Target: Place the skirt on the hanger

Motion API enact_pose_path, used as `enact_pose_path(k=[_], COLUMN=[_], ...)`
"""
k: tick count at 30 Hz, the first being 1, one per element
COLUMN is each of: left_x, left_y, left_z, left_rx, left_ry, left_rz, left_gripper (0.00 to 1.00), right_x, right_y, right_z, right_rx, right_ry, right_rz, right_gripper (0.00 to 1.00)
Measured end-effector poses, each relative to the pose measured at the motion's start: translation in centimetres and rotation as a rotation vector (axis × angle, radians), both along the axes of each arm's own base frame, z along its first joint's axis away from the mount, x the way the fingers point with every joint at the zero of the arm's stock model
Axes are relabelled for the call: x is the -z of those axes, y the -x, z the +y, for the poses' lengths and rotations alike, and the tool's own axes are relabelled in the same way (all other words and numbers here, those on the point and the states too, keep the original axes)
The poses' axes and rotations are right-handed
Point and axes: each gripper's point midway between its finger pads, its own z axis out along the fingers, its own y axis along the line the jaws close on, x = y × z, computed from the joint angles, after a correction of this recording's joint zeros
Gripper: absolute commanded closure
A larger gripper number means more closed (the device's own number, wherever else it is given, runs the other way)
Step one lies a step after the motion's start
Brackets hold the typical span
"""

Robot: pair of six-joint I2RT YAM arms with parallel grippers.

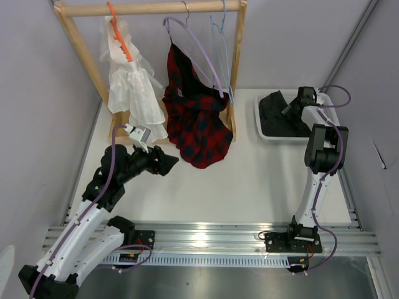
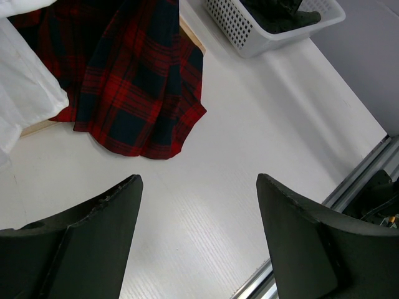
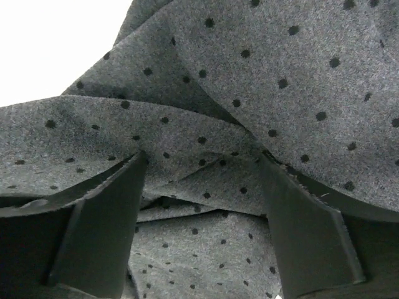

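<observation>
top external view: barely started imo. beside the rack (image 1: 149,8), the basket (image 1: 265,134) holds the skirt (image 1: 277,112) bunched up, and the hanger (image 1: 222,47) hangs bare. right gripper (image 3: 202,199) is spread over a fold, nothing pinched. left gripper (image 2: 199,218) is spread too, empty.

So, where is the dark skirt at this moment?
In the top view the skirt lies bunched in the white basket at the far right corner of the table, under the right gripper.

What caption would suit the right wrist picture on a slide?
Open right gripper deep in the crumpled grey dotted skirt, folds of cloth lying between its jaws.
</observation>
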Motion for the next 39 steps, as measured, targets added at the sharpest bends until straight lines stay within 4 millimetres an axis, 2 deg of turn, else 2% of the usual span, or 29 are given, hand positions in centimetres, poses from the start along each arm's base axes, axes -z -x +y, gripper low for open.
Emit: enact_pose_path(k=[3, 4, 6, 7, 10, 15, 19, 22, 29, 39], left_x=[0.0, 0.0, 0.0, 0.0, 0.0, 0.0, 0.0, 0.0, 0.0, -0.2], left_y=[0.0, 0.0, 0.0, 0.0, 0.0, 0.0, 0.0, 0.0, 0.0, 0.2], left_z=[0.0, 0.0, 0.0, 0.0, 0.0, 0.0, 0.0, 0.0, 0.0, 0.0], left_rx=[0.0, 0.0, 0.0, 0.0, 0.0, 0.0, 0.0, 0.0, 0.001, 0.005], left_ry=[0.0, 0.0, 0.0, 0.0, 0.001, 0.001, 0.001, 0.001, 0.002, 0.005], left_rz=[0.0, 0.001, 0.0, 0.0, 0.0, 0.001, 0.001, 0.0, -0.001, -0.006], left_gripper=[0.21, 0.21, 0.21, 0.2, 0.21, 0.21, 0.21, 0.21, 0.21, 0.22], right_x=[0.1, 0.0, 0.0, 0.0, -0.1, -1.0, -3.5, -6.7, -16.6, -24.6], right_y=[-0.1, -0.2, -0.1, -0.1, -0.3, -0.7, -1.0, -1.3, -0.9, 0.5], right_z=[0.0, 0.0, 0.1, 0.1, 0.1, 0.4, 0.5, 0.6, 1.3, 2.6], right_rx=[-0.004, -0.005, -0.012, -0.014, -0.022, -0.038, -0.047, -0.054, -0.085, -0.151], right_ry=[0.003, 0.004, 0.005, 0.006, 0.007, 0.001, 0.0, 0.007, 0.047, 0.122], right_rz=[0.001, -0.003, -0.002, -0.002, -0.007, -0.035, -0.087, -0.153, -0.343, -0.481], right_gripper=[0.41, 0.53, 0.68, 0.84, 1.0, 1.0, 1.0, 1.0, 1.0, 1.0])
